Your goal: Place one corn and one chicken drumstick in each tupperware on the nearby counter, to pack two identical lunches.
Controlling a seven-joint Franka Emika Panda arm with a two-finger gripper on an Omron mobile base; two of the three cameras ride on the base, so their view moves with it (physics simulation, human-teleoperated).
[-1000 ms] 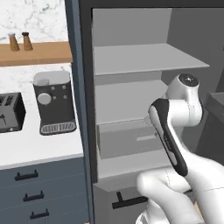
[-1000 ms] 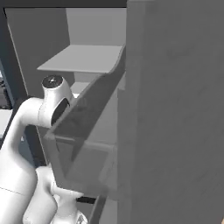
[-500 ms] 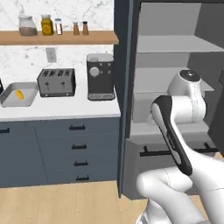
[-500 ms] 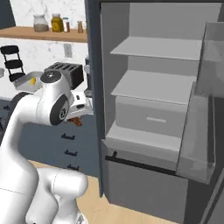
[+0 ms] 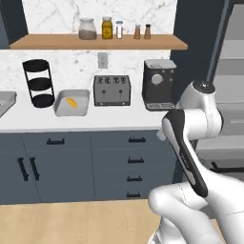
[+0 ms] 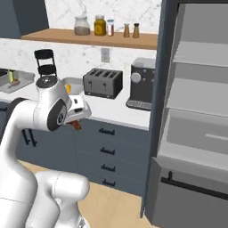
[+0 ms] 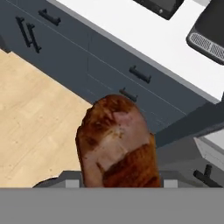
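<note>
Left base view: white counter [image 5: 95, 123] over dark blue-grey drawers, wood floor below, marble backsplash, wooden shelf [image 5: 95, 42] with jars. On the counter sit a black tiered rack [image 5: 39, 83], a grey tupperware [image 5: 61, 110] with a yellow corn [image 5: 71, 102] inside, a toaster [image 5: 112, 90] and a coffee machine [image 5: 158, 84]. Right base view: the gripper [image 6: 76, 124] hangs in front of the drawers, below the counter edge, with a brown chicken drumstick [image 6: 76, 125] clamped under it; toaster and coffee machine lie beyond it and to its right, an open tall cabinet [image 6: 196, 111] far right, a second tupperware [image 6: 26, 79] with a green-yellow cob far left. Hand view: the drumstick [image 7: 116, 144] rises between the finger tips, gripped, meaty end toward the drawers; floor to its left, counter beyond.
</note>
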